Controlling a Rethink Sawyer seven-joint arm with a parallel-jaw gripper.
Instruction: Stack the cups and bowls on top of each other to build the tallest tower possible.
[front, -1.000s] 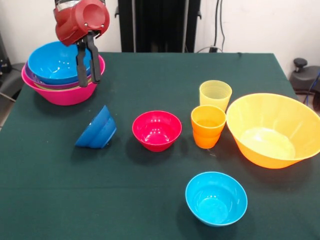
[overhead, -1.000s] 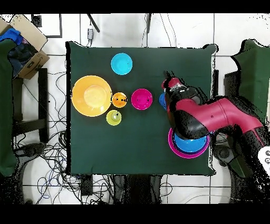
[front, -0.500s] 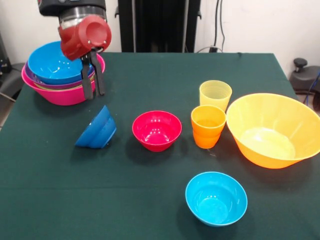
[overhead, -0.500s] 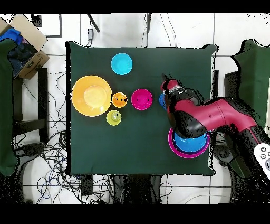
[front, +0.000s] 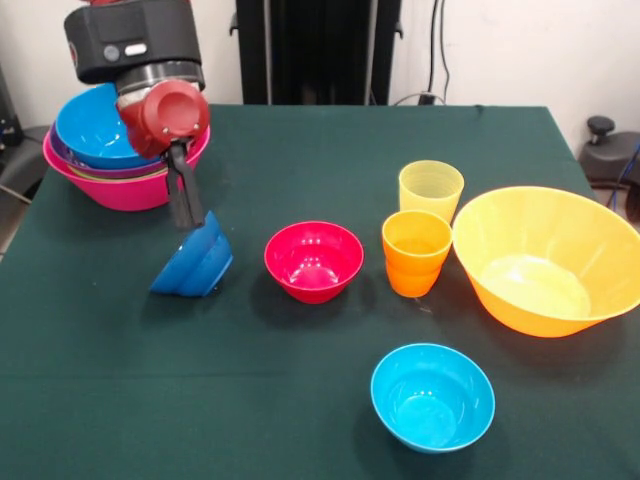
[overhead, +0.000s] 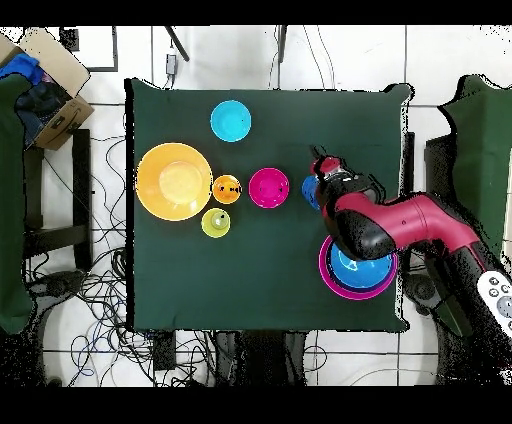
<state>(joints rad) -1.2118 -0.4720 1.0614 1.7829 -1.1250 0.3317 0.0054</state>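
A robotics lab, by the look of it: a table (front: 330, 140) draped in dark green cloth stands on a pale tiled floor (overhead: 450, 60), loose cables (overhead: 95, 290) tangle across the tiles beside it, a cardboard box (overhead: 55, 75) sits in one corner, and a black pedestal (front: 318, 50) rises behind the table against a plain white wall (front: 500, 50).

In the overhead view the arm (overhead: 400, 222) covers most of the dark blue bowl (overhead: 308, 190) and part of the tower (overhead: 345, 285). In the front view the wrist hides part of the tower's (front: 110, 185) rim, and the gripper's (front: 186, 205) fingers overlap, so their spacing is unreadable. The large orange bowl (front: 545, 260) is cut by the right edge.
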